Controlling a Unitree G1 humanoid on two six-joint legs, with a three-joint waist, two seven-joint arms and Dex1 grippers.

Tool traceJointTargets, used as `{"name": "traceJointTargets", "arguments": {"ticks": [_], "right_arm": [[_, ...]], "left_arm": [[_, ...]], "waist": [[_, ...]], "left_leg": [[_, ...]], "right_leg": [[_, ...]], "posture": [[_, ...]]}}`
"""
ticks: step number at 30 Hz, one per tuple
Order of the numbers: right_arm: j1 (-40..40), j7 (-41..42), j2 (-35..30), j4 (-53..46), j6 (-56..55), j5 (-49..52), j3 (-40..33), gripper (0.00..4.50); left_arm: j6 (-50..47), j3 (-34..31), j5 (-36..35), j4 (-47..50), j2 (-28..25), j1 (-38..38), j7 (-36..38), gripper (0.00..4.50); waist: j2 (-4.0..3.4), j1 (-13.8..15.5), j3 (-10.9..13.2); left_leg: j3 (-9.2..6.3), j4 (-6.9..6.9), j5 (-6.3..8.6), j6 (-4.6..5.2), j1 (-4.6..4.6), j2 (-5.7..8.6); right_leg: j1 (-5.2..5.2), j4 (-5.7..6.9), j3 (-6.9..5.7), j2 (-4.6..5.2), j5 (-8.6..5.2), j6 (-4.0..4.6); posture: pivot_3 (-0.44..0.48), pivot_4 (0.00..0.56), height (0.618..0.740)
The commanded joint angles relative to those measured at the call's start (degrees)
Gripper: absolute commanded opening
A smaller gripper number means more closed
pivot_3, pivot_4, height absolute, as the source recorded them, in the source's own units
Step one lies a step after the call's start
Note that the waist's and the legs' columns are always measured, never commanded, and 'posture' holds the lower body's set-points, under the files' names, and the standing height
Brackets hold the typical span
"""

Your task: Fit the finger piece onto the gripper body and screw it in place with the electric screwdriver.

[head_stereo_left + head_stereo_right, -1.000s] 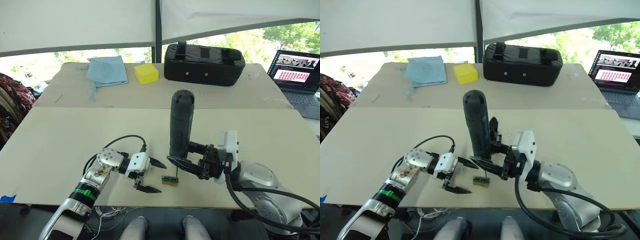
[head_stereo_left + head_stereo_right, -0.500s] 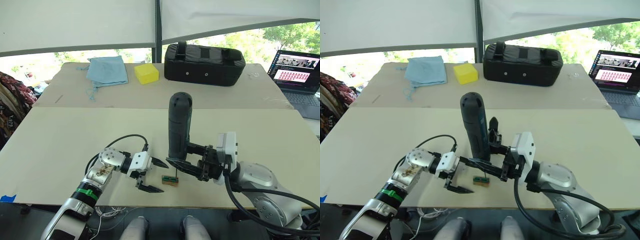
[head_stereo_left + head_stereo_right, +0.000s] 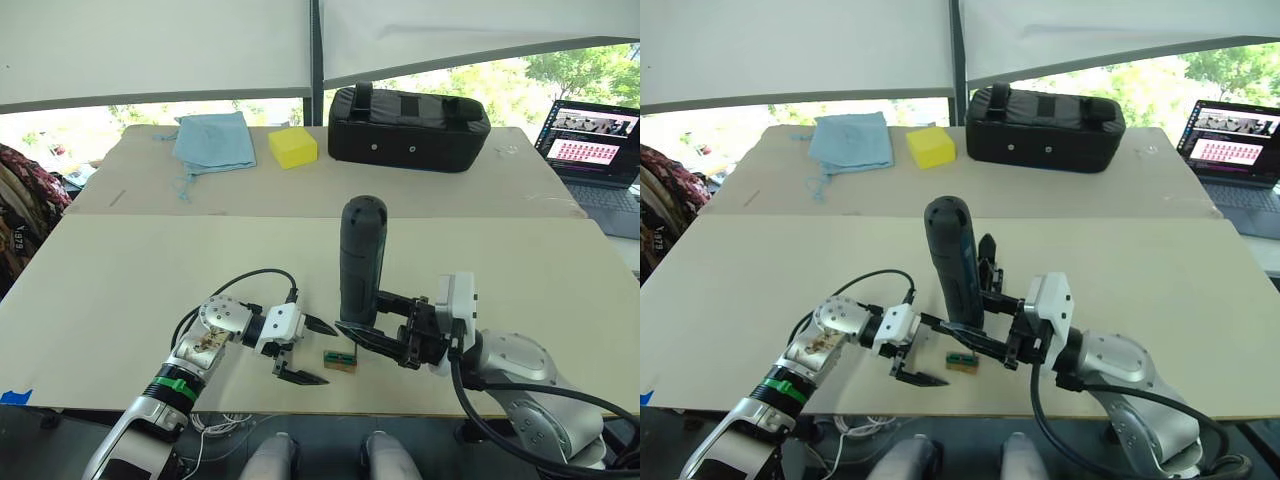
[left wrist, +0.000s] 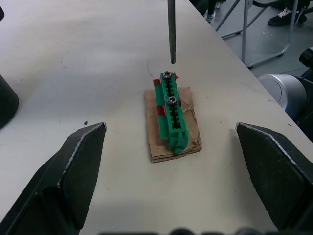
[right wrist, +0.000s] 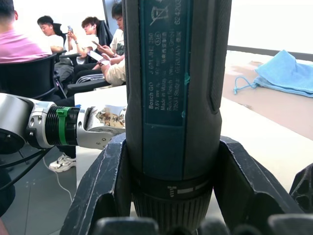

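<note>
- Two grippers are at work over the pale surface [image 3: 120, 270]. Our right gripper [image 3: 372, 323] has its fingers clamped on the electric screwdriver [image 3: 360, 262], which stands upright. Our left gripper [image 3: 303, 350] has its fingers spread wide apart, holding nothing.
- Between the left fingers, near their tips, lies a small green screw holder [image 4: 172, 115] on a scrap of brown card [image 4: 188, 134], resting on the surface. Two screws [image 4: 168, 76] sit in its slots at the end farther from those fingers.
- From the left wrist view, the metal bit [image 4: 171, 30] hangs just above the farther screw, apart from it and close to lined up with its head.
- We judge the step in hand to be picking a screw onto the bit. To do it well we should hold the screwdriver plumb, centre the bit on the head, then come straight down with light pressure; any lean may push the holder sideways on its card.
- Our left fingers could close gently on the card or holder to steady it, keeping clear of the bit.
- Neither the gripper body nor the finger piece can be made out between or beside the fingers, so we cannot tell where they are; fitting them looks not yet begun.
- Well beyond both grippers sit a black case [image 3: 408, 127], a yellow block [image 3: 292, 147], a blue cloth [image 3: 213, 140] and a laptop [image 3: 596, 150].
</note>
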State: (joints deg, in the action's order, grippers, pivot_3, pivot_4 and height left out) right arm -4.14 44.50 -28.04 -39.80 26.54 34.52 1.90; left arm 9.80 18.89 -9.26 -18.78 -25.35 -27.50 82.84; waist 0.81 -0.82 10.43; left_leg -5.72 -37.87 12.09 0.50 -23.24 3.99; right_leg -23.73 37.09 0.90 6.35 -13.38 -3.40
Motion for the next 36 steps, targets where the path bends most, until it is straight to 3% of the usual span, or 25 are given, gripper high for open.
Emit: {"name": "traceJointTargets", "arguments": {"ticks": [1,36], "right_arm": [[-0.7,0.2,0.1,-1.3,-2.8,0.5,-0.4,1.92],[-0.8,-0.5,-0.1,0.1,-2.8,-0.2,0.4,1.92]], "left_arm": [[0.0,0.0,-0.6,1.0,0.2,-0.9,0.2,4.50],[-1.5,0.2,-0.7,2.0,1.0,-1.0,-0.7,4.50]], "waist": [[0.00,0.0,0.0],[0.00,0.0,0.0]], "left_leg": [[0.00,0.00,0.00,0.00,0.00,0.00],[0.00,0.00,0.00,0.00,0.00,0.01]], "right_leg": [[0.00,0.00,0.00,0.00,0.00,0.00],[0.00,0.00,0.00,0.00,0.00,0.00]], "posture": [[0.000,0.150,0.740],[0.000,0.150,0.740]]}}
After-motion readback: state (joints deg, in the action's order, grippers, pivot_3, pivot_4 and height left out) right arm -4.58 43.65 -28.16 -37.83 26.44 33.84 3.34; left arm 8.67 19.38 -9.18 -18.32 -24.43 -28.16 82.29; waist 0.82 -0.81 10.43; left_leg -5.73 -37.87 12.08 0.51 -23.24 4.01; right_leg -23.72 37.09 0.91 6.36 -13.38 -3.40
